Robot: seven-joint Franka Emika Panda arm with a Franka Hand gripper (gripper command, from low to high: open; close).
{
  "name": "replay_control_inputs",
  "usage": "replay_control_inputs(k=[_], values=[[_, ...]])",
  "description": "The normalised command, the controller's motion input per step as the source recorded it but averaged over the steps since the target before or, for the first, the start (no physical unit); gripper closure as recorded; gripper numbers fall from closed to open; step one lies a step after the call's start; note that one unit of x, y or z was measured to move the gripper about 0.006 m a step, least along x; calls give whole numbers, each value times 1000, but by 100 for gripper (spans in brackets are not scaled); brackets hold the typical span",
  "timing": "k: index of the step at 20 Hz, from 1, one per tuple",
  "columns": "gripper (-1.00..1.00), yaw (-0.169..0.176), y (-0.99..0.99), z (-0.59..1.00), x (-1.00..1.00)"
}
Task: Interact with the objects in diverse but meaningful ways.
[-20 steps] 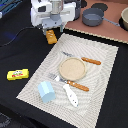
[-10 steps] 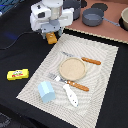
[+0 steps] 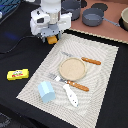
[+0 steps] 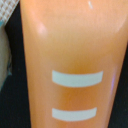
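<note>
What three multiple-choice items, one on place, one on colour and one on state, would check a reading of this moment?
1. Where does the yellow printed block lie?
A. on the round plate
B. on the dark table off the placemat, toward the exterior view's left
C. inside the grey pot

2. What colour is the house-shaped carton?
A. pale blue
B. red
C. dark green

3. What is the state of the orange bread-like block?
A. lying on the plate
B. standing beside the carton
C. up under the hand, off the placemat

Answers: 1 B, the block sits on the black surface clear of the mat's edge. 2 A, its walls and roof are light blue. 3 C, it pokes out below the white hand, and the wrist view is filled by its orange face.
</note>
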Motion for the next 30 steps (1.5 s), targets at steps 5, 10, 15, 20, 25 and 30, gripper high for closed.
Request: replay_control_inputs(k=[5, 10, 15, 20, 25, 30], values=[[100, 0, 82, -329, -130], [100, 0, 54, -105, -174], [100, -8, 11, 870, -373], [100, 0, -90, 1000, -281], [100, -17, -177, 733, 228], [100, -23, -34, 402, 810]])
